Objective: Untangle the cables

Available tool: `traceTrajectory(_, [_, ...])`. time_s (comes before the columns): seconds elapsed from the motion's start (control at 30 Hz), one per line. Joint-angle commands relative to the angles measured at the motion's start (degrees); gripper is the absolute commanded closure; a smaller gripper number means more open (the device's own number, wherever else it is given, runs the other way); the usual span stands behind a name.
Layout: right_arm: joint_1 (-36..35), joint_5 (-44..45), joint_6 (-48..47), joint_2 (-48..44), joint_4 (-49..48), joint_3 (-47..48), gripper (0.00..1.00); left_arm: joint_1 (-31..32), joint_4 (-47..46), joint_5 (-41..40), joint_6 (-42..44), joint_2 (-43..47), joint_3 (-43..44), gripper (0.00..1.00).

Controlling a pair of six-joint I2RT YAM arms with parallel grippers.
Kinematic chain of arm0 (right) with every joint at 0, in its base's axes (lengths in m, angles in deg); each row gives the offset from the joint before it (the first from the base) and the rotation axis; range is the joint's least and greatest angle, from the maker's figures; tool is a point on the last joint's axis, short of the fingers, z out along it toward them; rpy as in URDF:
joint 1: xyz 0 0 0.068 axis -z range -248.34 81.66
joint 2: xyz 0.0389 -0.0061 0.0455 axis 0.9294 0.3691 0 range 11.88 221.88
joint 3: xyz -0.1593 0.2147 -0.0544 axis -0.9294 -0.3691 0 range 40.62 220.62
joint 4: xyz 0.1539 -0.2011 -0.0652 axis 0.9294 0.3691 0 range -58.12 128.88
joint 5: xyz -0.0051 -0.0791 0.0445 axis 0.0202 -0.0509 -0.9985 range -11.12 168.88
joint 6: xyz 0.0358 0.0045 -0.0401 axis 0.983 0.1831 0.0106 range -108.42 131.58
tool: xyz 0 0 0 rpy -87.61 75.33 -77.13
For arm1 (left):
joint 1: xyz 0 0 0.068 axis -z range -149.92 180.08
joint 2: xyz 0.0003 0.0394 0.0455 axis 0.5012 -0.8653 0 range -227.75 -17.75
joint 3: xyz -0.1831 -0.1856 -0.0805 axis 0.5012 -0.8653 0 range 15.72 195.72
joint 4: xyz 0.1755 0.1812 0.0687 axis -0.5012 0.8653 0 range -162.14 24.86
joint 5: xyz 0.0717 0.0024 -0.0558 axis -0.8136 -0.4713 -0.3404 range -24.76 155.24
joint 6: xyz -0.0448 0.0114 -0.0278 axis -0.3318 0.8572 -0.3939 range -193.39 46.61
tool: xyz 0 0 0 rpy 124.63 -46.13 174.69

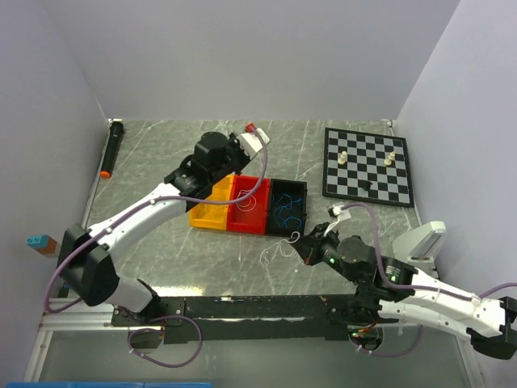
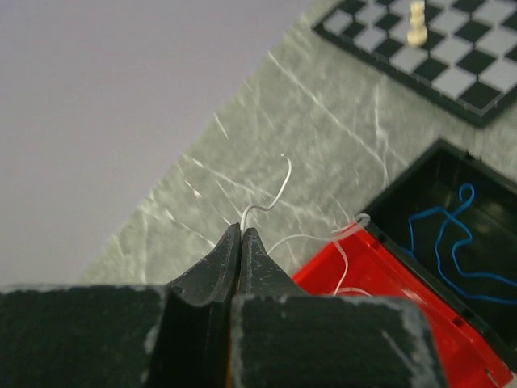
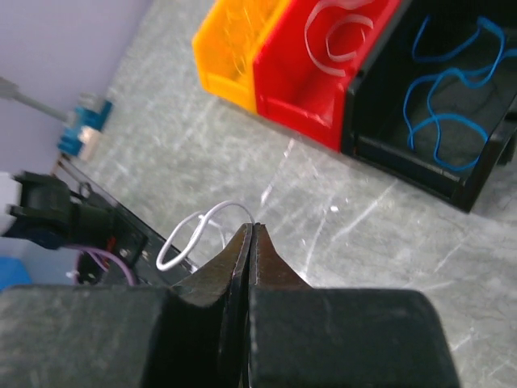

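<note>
My left gripper (image 2: 241, 230) is shut on a thin white wire (image 2: 271, 194) that trails down into the red bin (image 2: 380, 283); in the top view it (image 1: 258, 141) is raised above the bins. My right gripper (image 3: 251, 228) is shut on another white wire (image 3: 190, 234), a small loop well above the table in front of the bins; it also shows in the top view (image 1: 295, 240). A white coil (image 3: 339, 36) lies in the red bin (image 3: 295, 97). A blue wire (image 3: 444, 89) lies in the black bin (image 3: 380, 149). Faint yellow strands lie in the yellow bin (image 3: 230, 69).
A chessboard (image 1: 367, 166) with a few pieces lies at the back right. A black marker with an orange tip (image 1: 111, 149) lies along the left wall. A blue and brown block (image 1: 40, 242) sits at the left edge. A white device (image 1: 424, 240) stands at the right.
</note>
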Motion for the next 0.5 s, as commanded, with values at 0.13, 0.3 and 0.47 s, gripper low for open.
traceTrajectory(0.13, [-0.18, 5.06, -3.8, -3.4, 2.25, 5.93, 1.0, 0.87, 5.07, -1.24, -3.81, -6.74, 0.6, 0.99])
traceTrajectory(0.3, [-0.1, 7.0, -5.64, -3.84, 4.45, 8.57, 1.0, 3.6, 11.23, -11.62, -3.97, -11.05, 0.87, 0.99])
traceTrajectory(0.47, [0.52, 9.02, -7.49, -2.96, 6.03, 10.94, 1.0, 3.87, 11.06, -13.28, -5.38, -9.04, -3.52, 0.99])
